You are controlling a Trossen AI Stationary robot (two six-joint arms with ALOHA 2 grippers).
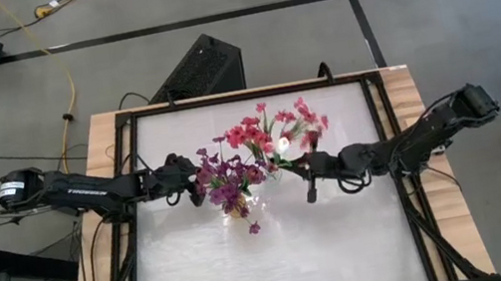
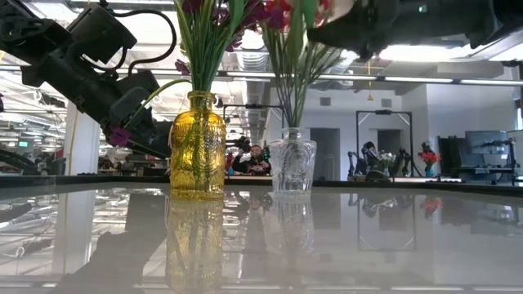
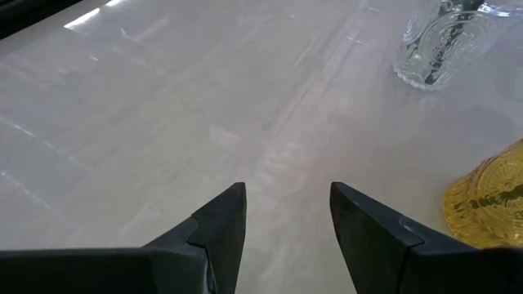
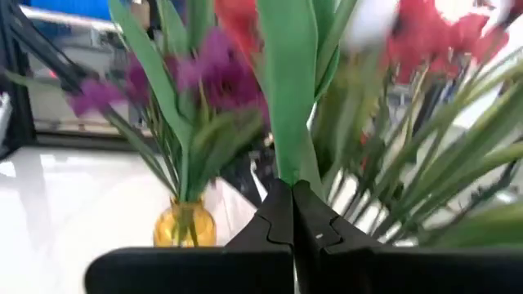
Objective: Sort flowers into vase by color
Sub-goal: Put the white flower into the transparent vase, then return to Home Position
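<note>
Currently right gripper clamped on green stem beside clear vase, mid-table, red blooms there; purple blooms in yellow vase. Left gripper open, empty. Next: lower stem into clear vase

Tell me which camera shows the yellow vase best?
The low view: the yellow vase stands whole in profile, green stems rising from its neck. The high view hides it under purple flowers. The left wrist view catches only its edge; the right wrist view shows its upper body above the gripper.
</note>
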